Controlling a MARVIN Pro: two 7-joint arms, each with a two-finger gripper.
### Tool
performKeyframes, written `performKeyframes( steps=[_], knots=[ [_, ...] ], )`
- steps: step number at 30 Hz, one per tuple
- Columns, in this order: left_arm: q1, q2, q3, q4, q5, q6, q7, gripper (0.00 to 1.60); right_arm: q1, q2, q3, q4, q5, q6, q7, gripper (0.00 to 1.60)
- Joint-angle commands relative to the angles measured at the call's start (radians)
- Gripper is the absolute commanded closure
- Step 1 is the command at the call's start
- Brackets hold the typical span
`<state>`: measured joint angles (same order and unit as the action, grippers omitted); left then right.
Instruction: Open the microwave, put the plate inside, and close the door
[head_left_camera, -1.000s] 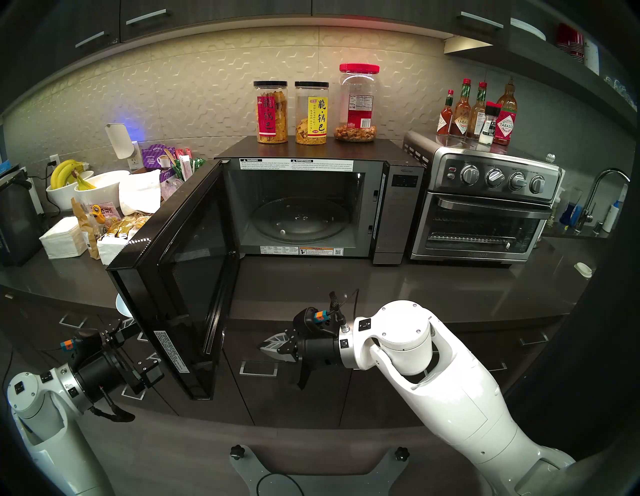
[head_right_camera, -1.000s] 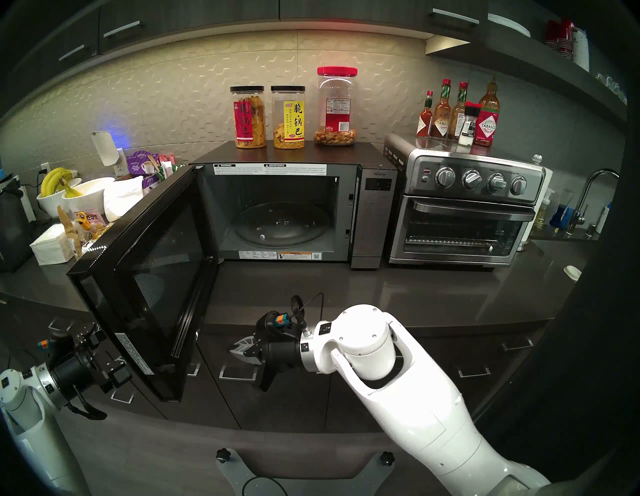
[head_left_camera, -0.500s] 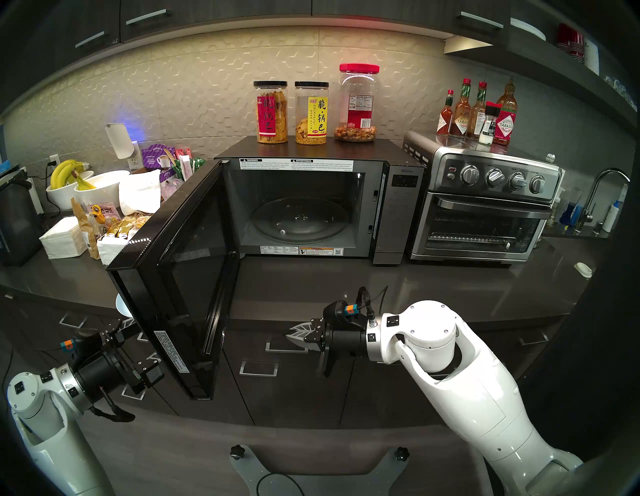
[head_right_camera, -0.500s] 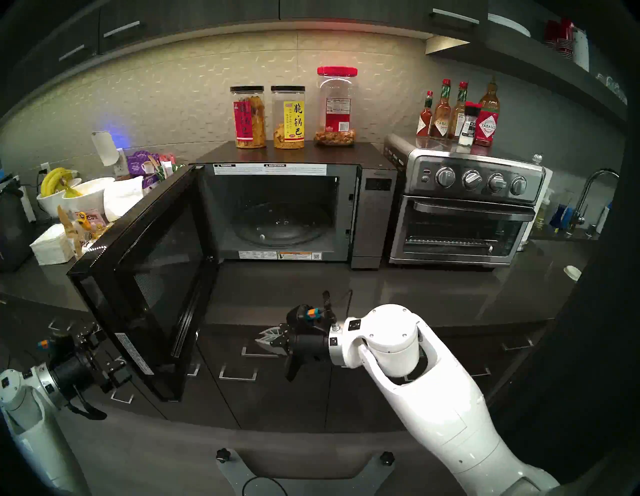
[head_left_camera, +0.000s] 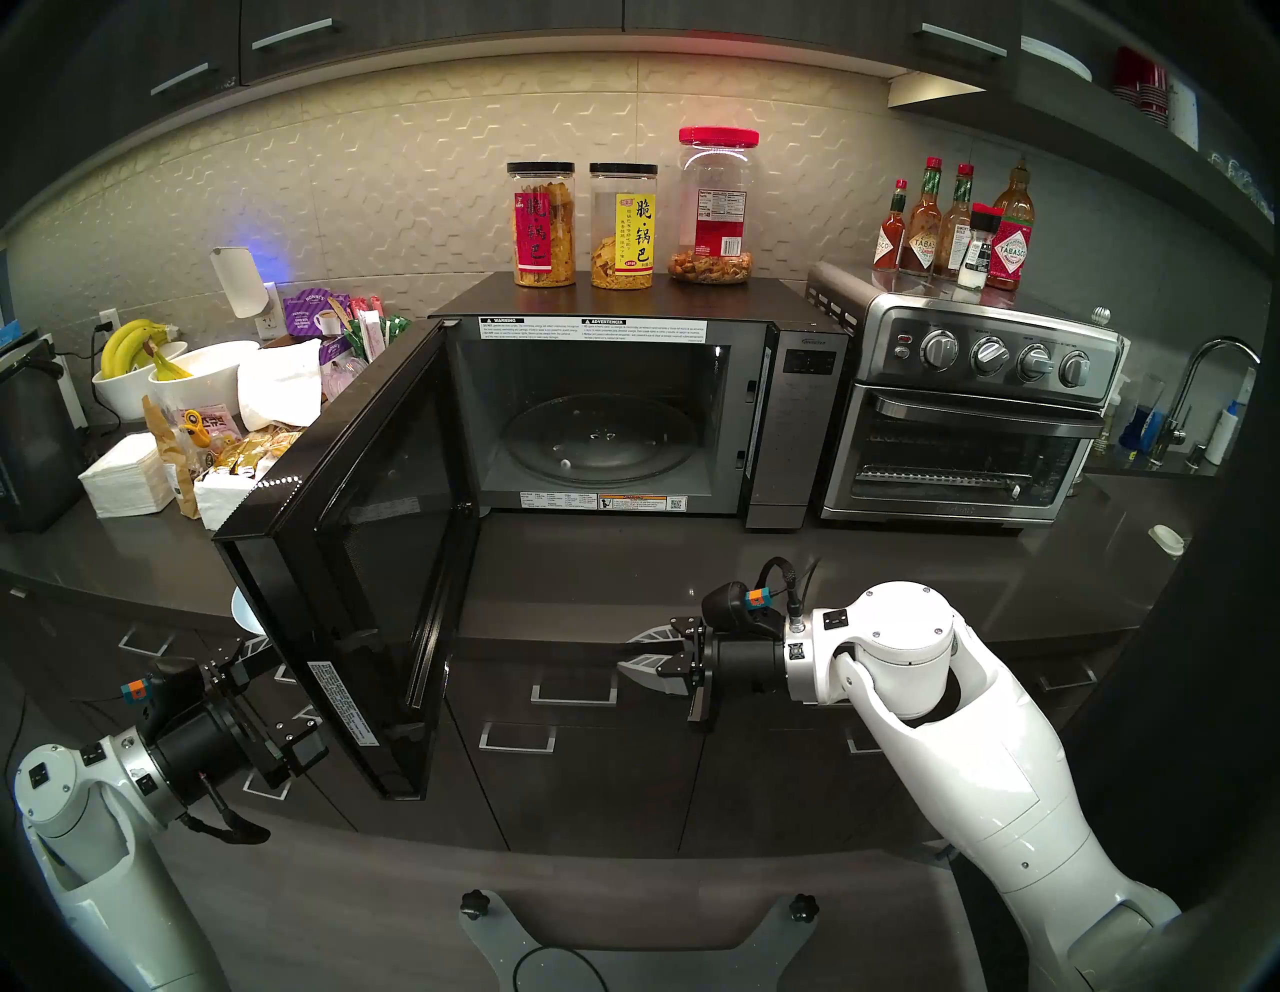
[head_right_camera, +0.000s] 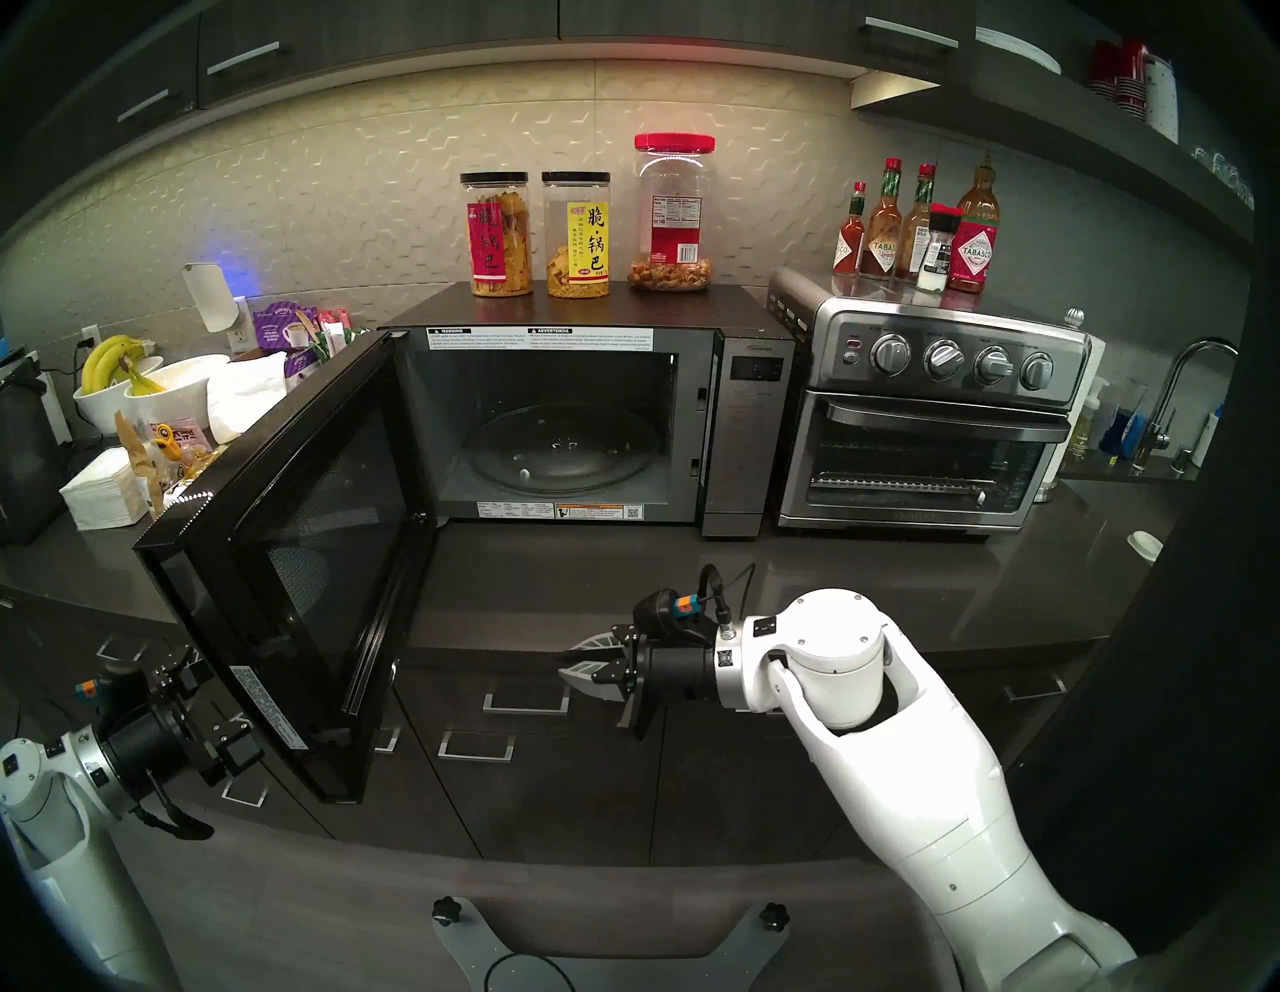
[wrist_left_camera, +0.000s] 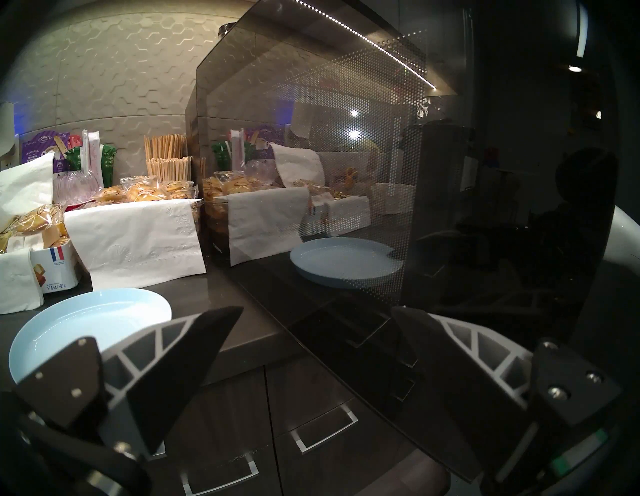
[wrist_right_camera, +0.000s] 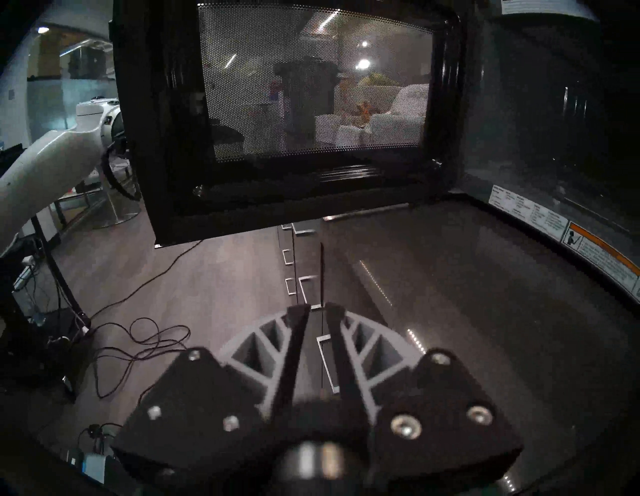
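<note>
The right gripper (head_left_camera: 641, 651) has drawn back from the open door (head_left_camera: 360, 547) and its fingers have parted slightly on nothing, so the microwave (head_left_camera: 623, 409) stands ready. One plate (wrist_left_camera: 79, 329) lies just below-left of the wide-open, empty left gripper (wrist_left_camera: 311, 350) (behind the door), with three jars and two bowls elsewhere.

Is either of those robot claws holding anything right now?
No. The left gripper is open beside the plate; the right gripper is slightly parted and empty.
</note>
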<state>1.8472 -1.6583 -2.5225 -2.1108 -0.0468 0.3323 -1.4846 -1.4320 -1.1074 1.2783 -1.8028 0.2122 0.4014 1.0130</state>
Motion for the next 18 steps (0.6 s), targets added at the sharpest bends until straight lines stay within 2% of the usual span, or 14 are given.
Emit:
performKeyframes(
  steps=[1,3,7,18],
  knots=[
    [0.002,0.002,0.001,-0.01,-0.006,-0.001,0.001,0.0,0.043,0.026,0.065,0.034,0.047,-0.006,0.046,0.85],
    [0.002,0.002,0.001,-0.01,-0.006,-0.001,0.001,0.0,0.062,0.03,0.085,0.07,0.058,-0.004,0.064,0.82],
    [0.002,0.002,0.001,-0.01,-0.006,-0.001,0.001,0.0,0.081,0.04,0.107,0.102,0.072,-0.003,0.093,0.87],
    [0.002,0.002,0.001,-0.01,-0.007,-0.001,0.001,0.0,0.122,0.06,0.146,0.151,0.1,0.002,0.161,0.85]
  ],
)
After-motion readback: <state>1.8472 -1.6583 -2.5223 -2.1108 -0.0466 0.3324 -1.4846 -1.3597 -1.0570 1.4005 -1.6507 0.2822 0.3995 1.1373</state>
